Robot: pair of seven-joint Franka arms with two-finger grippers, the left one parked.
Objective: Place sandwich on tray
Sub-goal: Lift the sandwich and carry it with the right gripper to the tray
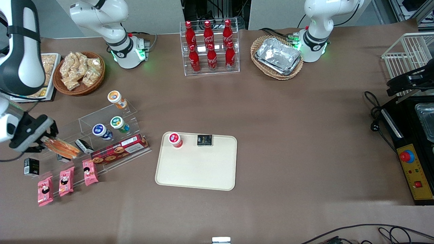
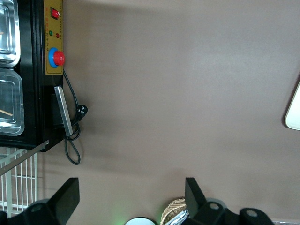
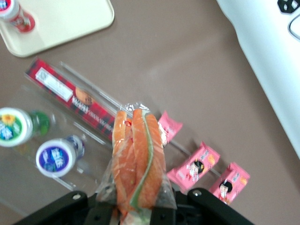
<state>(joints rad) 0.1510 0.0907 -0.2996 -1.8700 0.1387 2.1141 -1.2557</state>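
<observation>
Right wrist view: my gripper [image 3: 140, 212] pinched wrapped sandwich [image 3: 138, 159] by one end, raised above clear display rack [image 1: 101, 135]; cream tray [image 1: 190, 173] sat well apart, toward parked arm's end.

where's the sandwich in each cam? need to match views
Front view: sandwich held in the claw, above the clear display rack at the working arm's end of the table.
Right wrist view: sandwich clamped between the claw's fingers, fills the middle.
Left wrist view: not in it.
Shared landmark: dark red biscuit box, beside the sandwich in front and right wrist views.
</observation>
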